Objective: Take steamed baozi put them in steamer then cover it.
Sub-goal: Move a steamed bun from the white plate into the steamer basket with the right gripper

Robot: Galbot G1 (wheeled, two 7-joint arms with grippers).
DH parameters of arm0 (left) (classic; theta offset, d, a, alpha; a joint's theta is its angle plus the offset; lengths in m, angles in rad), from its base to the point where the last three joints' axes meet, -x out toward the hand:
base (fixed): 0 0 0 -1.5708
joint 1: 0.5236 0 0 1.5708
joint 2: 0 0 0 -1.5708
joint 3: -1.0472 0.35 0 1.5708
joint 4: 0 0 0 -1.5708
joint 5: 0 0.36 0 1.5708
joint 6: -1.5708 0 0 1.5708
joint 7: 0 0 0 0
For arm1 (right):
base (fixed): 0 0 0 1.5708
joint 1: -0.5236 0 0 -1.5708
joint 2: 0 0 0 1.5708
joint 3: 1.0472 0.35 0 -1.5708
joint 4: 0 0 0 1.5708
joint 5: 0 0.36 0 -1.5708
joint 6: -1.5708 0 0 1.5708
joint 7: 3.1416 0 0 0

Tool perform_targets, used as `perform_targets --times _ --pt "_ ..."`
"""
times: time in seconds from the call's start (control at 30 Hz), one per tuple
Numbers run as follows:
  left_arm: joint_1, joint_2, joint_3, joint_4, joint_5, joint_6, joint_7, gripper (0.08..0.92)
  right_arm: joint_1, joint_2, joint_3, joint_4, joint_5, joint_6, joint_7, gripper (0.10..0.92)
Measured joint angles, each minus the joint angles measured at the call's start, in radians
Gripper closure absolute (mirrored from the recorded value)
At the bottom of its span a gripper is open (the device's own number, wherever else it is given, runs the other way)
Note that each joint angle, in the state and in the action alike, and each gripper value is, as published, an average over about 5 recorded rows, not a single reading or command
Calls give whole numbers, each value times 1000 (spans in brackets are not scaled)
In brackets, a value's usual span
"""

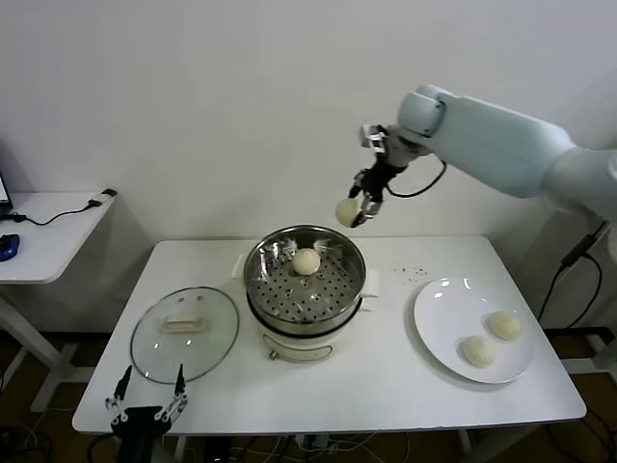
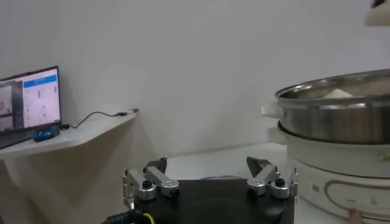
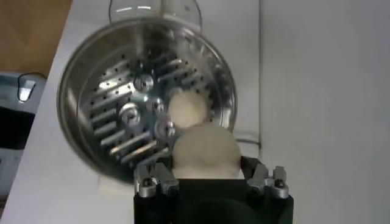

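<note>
My right gripper (image 1: 359, 208) is shut on a cream-white baozi (image 1: 347, 211) and holds it in the air above the far right rim of the steamer (image 1: 355, 280). In the right wrist view the held baozi (image 3: 205, 152) sits between the fingers, above the perforated tray (image 3: 122, 115). One baozi (image 1: 306, 260) lies on the tray at the back; it also shows in the right wrist view (image 3: 186, 108). Two more baozi (image 1: 504, 325) (image 1: 477, 350) lie on the white plate (image 1: 439, 318) at the right. My left gripper (image 1: 147, 405) is open and empty, held well above the table's front left edge.
The glass lid (image 1: 185, 333) lies flat on the table left of the steamer. A side desk (image 1: 48, 231) with a cable stands at the far left. In the left wrist view the steamer pot (image 2: 341, 115) on its white base is at the right.
</note>
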Motion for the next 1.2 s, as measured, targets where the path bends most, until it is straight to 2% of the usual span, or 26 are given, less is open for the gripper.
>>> perform_targets --times 0.4,0.83,0.93,1.1,1.2 --pt "-6 1 -6 2 9 7 1 177 -101 164 -35 -14 45 -30 62 313" --pt "-10 -4 -10 27 10 2 -3 177 -203 231 -39 -61 27 -26 77 310" --pt "-12 -4 -9 29 10 5 1 177 -214 235 -40 -71 18 -24 77 293" --pt "-16 -4 -10 34 12 7 3 177 -221 234 -33 -76 8 -24 77 215" --pt "-19 -4 -11 36 13 8 3 177 -218 227 -26 -72 6 -23 73 204"
